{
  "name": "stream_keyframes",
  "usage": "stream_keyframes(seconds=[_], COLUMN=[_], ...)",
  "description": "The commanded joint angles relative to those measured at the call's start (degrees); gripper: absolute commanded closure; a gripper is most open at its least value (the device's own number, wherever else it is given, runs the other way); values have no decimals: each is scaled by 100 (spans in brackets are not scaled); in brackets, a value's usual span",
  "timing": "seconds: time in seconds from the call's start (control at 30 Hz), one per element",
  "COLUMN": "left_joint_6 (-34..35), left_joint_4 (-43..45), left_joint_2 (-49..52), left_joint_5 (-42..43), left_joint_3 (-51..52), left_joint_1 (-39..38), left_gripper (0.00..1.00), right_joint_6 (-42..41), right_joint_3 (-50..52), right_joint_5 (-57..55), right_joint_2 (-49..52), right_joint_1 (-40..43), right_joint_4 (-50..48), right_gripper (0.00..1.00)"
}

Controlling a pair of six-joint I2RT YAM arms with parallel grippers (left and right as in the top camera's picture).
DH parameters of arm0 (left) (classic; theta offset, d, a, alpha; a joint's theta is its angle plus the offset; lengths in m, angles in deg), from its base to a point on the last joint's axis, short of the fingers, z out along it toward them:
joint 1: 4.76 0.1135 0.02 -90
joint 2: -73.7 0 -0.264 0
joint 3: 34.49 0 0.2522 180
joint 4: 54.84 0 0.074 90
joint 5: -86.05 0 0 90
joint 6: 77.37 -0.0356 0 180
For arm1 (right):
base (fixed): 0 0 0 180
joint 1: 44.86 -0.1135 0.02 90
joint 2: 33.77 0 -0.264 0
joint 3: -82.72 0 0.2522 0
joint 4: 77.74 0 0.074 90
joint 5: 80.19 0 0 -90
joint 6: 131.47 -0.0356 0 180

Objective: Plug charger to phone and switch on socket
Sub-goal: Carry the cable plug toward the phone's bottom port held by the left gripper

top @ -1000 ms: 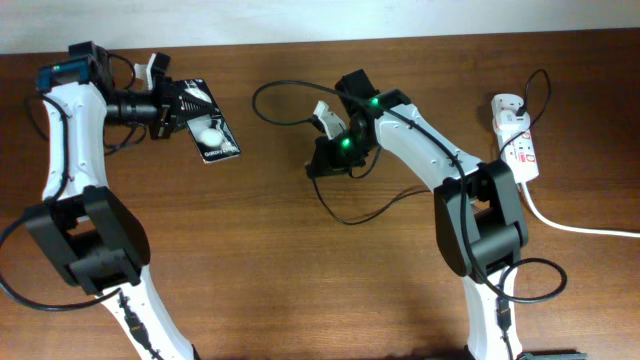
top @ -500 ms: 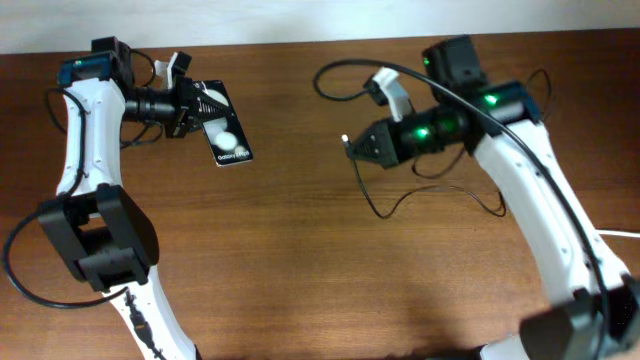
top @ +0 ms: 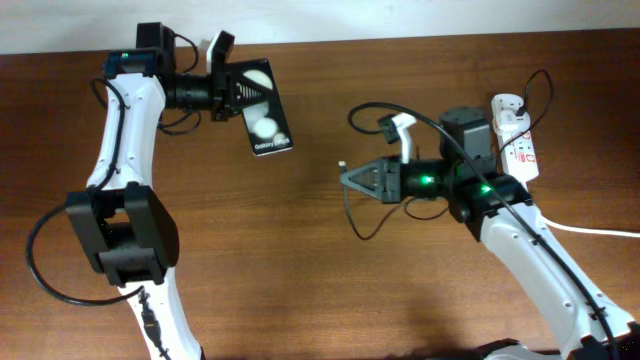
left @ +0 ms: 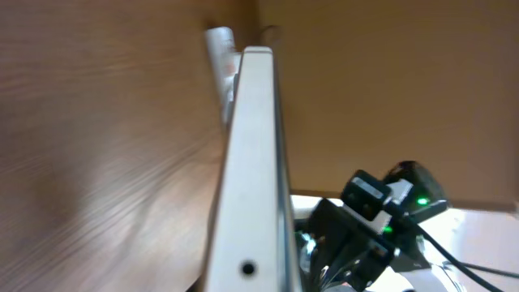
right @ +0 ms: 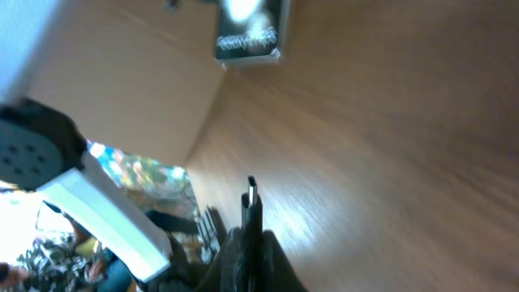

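Observation:
My left gripper (top: 228,90) is shut on the phone (top: 262,120) and holds it off the table at the upper left, its face with the white blobs toward the overhead camera. In the left wrist view the phone (left: 251,162) shows edge-on, with a small hole in its end. My right gripper (top: 358,181) is shut on the charger's black plug tip (top: 343,166), which points up in the overhead view, apart from the phone. The right wrist view shows the plug tip (right: 252,199) between my fingers (right: 251,243) and the phone (right: 251,28) far ahead. The socket (top: 522,150) lies at the far right.
The thin black cable (top: 349,215) loops under and behind my right arm toward the white adapter (top: 507,108) on the socket. A thick white cord (top: 585,230) runs off the right edge. Bare wood lies between the two arms.
My left gripper has carried the phone up and to the right. My right arm has swung up with the plug, its gripper now pointing left toward the phone.

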Motion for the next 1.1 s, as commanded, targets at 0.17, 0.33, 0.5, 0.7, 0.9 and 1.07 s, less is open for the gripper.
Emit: stream_keyframes(seconds=[0.17, 0.33, 0.5, 0.7, 0.9, 1.07], left_joint_6=[-92, -94, -94, -94, -92, -94], left_joint_4=[149, 140, 142, 144, 146, 146], left_joint_2=[-39, -39, -39, -39, -39, -39], left_joint_5=[1290, 1263, 1246, 1248, 1248, 1246], left_joint_3=[-94, -94, -94, -94, -94, -94], left_joint_1=[-61, -79, -310, -643, -647, -649], left_gripper=[100, 100, 100, 100, 100, 100], right_joint_6=[-1493, -1495, -1493, -1491, -1491, -1482], right_joint_3=[-28, -35, -33, -31, -31, -31], right_joint_5=[-428, -726, -846, -859, -844, -844], right_joint_2=[273, 306, 310, 470, 474, 474], right_joint_1=[-990, -1062, -1062, -1062, -1062, -1062], right_joint_4=[-1377, -1447, -1447, -1373, -1368, -1346], right_gripper=[96, 96, 96, 96, 96, 96])
